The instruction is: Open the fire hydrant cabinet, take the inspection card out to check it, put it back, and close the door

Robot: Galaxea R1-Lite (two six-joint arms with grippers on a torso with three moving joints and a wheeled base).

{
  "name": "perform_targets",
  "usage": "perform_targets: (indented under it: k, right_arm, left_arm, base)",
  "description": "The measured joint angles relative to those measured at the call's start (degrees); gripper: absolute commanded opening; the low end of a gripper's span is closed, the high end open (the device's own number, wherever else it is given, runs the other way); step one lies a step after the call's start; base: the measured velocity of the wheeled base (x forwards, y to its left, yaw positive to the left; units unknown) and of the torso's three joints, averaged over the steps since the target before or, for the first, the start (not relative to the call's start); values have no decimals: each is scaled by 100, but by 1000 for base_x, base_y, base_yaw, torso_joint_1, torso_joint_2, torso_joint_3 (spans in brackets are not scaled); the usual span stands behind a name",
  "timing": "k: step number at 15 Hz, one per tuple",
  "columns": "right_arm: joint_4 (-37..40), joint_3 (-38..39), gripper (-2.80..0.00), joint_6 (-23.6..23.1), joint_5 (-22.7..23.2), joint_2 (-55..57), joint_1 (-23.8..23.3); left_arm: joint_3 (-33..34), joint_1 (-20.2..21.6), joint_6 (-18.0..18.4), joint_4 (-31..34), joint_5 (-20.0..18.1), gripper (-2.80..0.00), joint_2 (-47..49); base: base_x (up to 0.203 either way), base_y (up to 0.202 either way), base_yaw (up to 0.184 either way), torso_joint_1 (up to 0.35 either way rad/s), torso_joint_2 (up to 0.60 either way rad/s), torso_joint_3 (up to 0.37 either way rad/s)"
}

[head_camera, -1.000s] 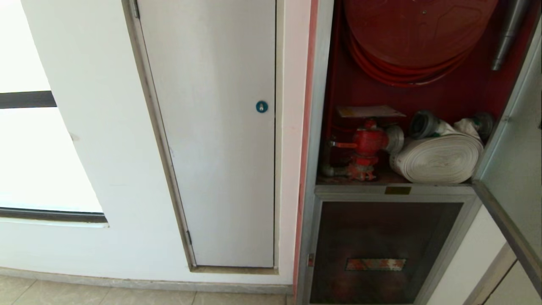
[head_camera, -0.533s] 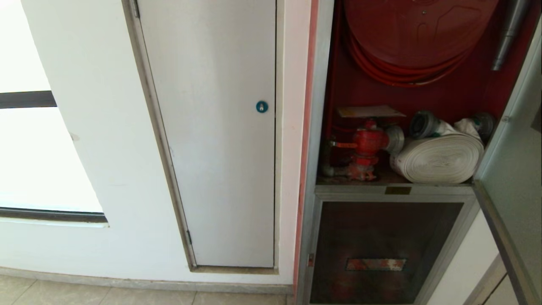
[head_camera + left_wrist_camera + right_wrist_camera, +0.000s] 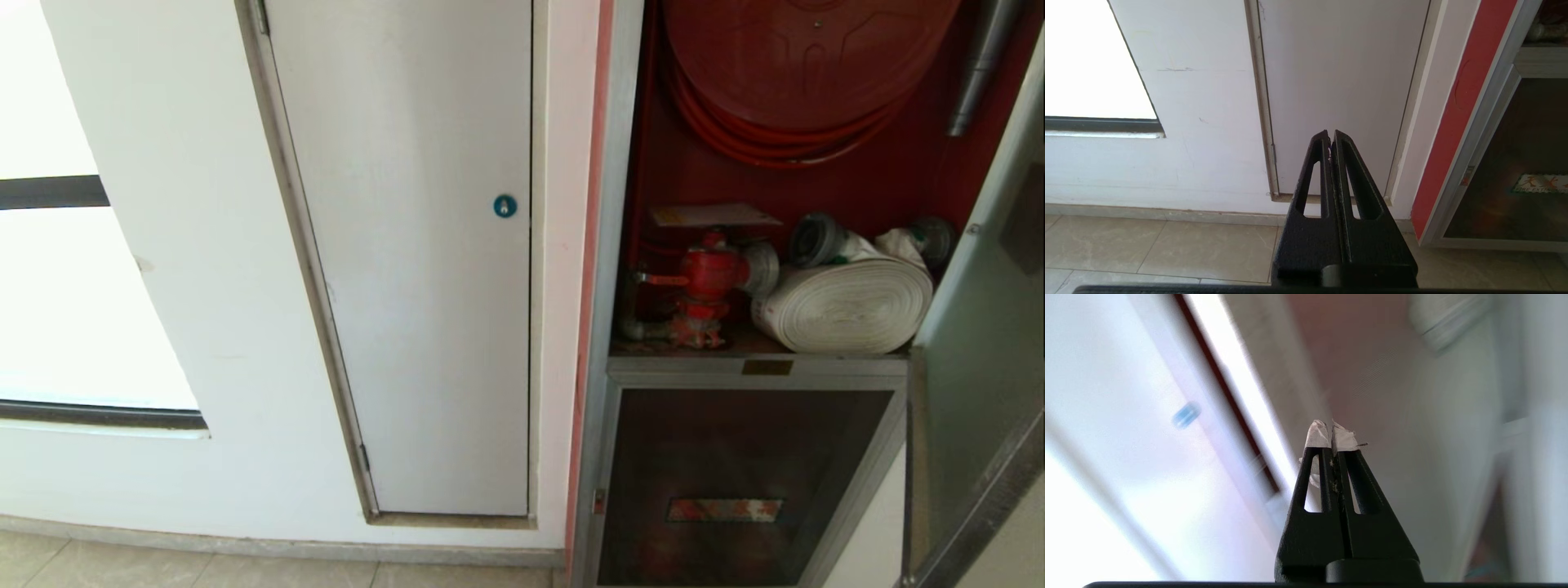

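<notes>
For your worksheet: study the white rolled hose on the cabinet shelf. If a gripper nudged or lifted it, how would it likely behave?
The white rolled hose is a wide, tightly wound coil lying tilted on the shelf of the fire hydrant cabinet, so it probably feels heavy and resists a light nudge. Its flat fabric layers suggest it would sag or unwind if lifted by one edge. Metal couplings behind it could snag.

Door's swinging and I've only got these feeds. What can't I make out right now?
- Inspection card: head view shows it edge-on atop the valve; print unreadable.
- Door: cut off by the head view's right edge; sticker only partly in view, latch out of sight.
- Right gripper: shut, absent from head view; its wrist view is motion-blurred, so contact with the door is unclear.
- Hose reel: top cropped.
- Left gripper: shut, facing the white panel door.
</notes>
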Motion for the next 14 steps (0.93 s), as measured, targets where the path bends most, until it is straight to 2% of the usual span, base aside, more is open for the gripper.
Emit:
perform_targets:
  k: [3, 5, 14]
  right_arm:
    - [203, -413, -280, 55, 737, 390, 131]
    - [203, -768, -280, 126, 963, 899, 200]
    - [189, -3217, -280, 261, 1079, 4087, 1054]
  left_arm:
    - [0, 0, 0, 0, -2, -280, 0]
    - [0, 0, 0, 0, -4, -280, 0]
    - [0, 2, 0, 1, -5, -280, 0]
  base:
    - [0, 0, 0, 0, 0, 0]
    - [0, 0, 0, 0, 0, 0]
    - [0, 0, 0, 0, 0, 0]
